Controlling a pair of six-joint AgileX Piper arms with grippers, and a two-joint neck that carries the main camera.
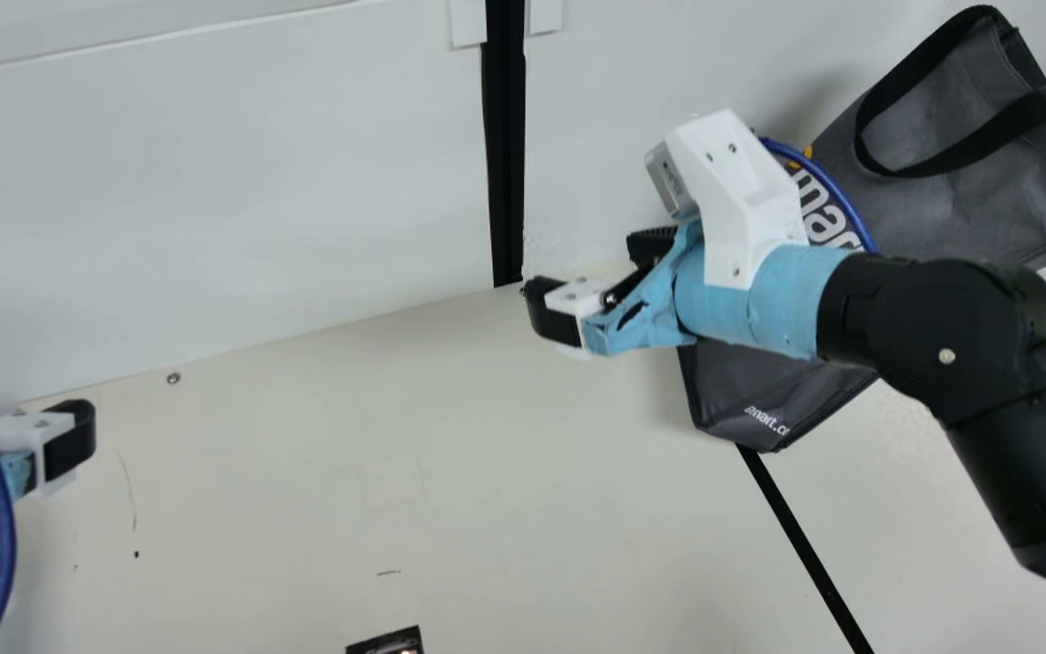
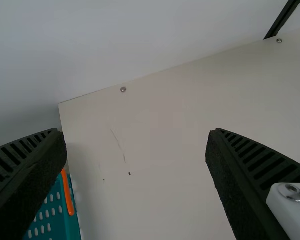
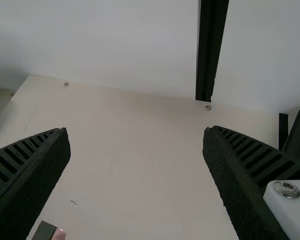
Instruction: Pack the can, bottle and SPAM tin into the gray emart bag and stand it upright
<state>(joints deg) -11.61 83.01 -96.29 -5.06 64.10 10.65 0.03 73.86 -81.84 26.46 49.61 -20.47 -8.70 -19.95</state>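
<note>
at right, the gray emart bag (image 1: pixel 959 213) has black looped handles (image 1: pixel 1000 134).

A cream table (image 1: pixel 260 454) — on it, the gray emart bag (image 1: pixel 950 204) and a dark item (image 1: pixel 393 644), partly in view.

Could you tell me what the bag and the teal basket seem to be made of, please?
The bag looks like synthetic fabric, perhaps coated: it creases and has a soft sheen; its handles look like matte webbing, curving in flat bands. The basket looks like smooth, rigid plastic, judging by its regular slots.
</note>
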